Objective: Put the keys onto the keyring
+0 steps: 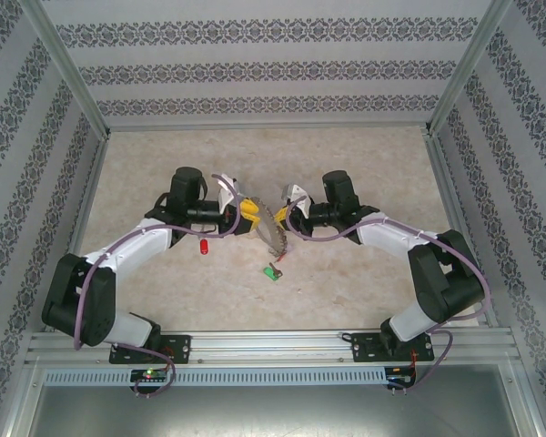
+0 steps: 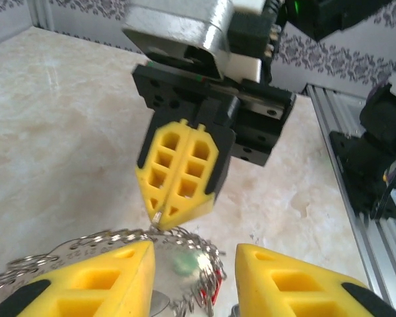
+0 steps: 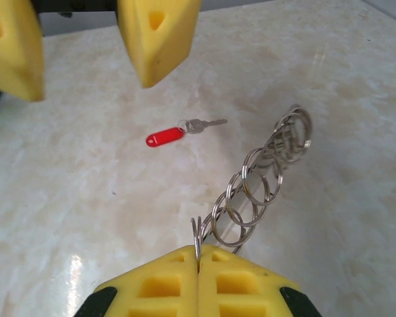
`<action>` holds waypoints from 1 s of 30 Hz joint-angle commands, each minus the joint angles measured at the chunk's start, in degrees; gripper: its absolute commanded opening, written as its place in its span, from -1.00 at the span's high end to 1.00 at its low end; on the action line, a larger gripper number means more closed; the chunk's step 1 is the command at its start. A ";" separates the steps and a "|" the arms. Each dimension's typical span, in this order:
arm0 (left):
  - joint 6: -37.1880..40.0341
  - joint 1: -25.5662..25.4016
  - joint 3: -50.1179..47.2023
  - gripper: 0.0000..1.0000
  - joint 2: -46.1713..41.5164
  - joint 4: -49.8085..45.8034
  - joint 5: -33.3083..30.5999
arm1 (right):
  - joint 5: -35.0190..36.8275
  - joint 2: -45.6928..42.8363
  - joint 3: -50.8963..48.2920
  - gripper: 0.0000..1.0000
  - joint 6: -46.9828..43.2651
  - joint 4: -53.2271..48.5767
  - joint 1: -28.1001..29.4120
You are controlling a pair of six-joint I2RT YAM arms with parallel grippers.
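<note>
1. The right pincer (image 3: 198,251) is pressed together, pinching the thin wire of the keyring (image 3: 257,185) at its fingertips.
2. The keyring is up off the desk (image 1: 364,164), over its middle. From the right wrist its small silver rings run out from the grip in an overlapping row.
3. The left pincer (image 2: 195,254) faces the right one tip to tip, its yellow fingers (image 2: 112,277) spread with a clear gap. Rings and the flat metal plate of the keyring show between and below them. I cannot tell if they touch it.
4. From above, both pincers meet at the keyring (image 1: 273,232), left (image 1: 244,214) and right (image 1: 288,217).
5. A red-tagged key (image 3: 165,137) lies flat on the desk, apart from the ring, on its left-edge side (image 1: 204,247).
6. A green tag (image 1: 273,272) lies on the desk just nearer the near edge than the keyring.
</note>
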 commanded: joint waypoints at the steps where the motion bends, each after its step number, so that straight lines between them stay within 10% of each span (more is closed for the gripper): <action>1: 5.57 -0.86 -0.57 0.18 1.56 0.14 0.21 | 2.14 1.25 0.84 1.00 -1.95 2.80 0.11; 13: 10.60 -1.15 10.60 0.25 15.65 -1.74 0.35 | 5.75 7.72 1.60 1.00 -1.40 5.62 -0.40; 30: 12.99 -6.30 5.92 0.23 15.04 1.73 -4.69 | -11.76 7.64 3.09 1.00 -2.44 9.38 -3.32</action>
